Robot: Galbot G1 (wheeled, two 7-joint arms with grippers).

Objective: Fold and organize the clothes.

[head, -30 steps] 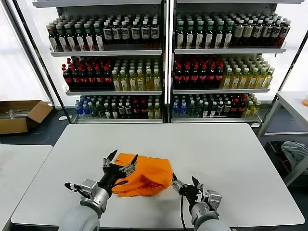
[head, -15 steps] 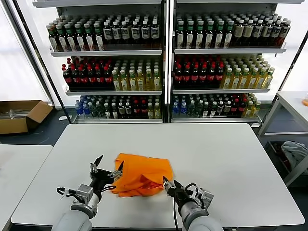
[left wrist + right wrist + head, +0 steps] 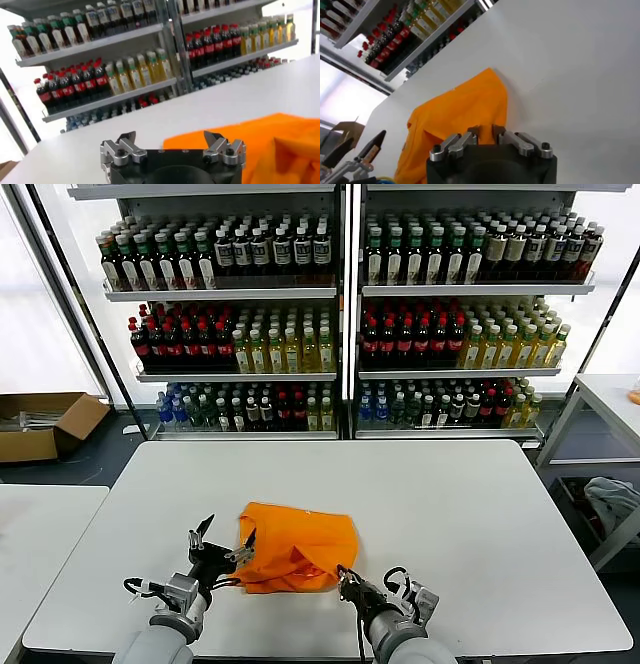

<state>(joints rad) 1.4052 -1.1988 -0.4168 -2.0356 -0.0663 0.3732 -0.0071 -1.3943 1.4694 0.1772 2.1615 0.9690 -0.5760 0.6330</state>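
Head view, from the left: a cardboard box [image 3: 45,424] sits on the floor beyond the white counter [image 3: 480,514]. At the counter's near edge the left gripper [image 3: 222,539] hovers just left of the orange T-shirt [image 3: 296,546], its fingers spread wide and holding nothing. The T-shirt lies mostly flat, its near side rumpled, at the counter's near middle. The right gripper [image 3: 345,577] sits at the shirt's near right corner, fingers [image 3: 470,134] drawn narrow on the orange hem. Behind stand shelves of bottles [image 3: 400,334].
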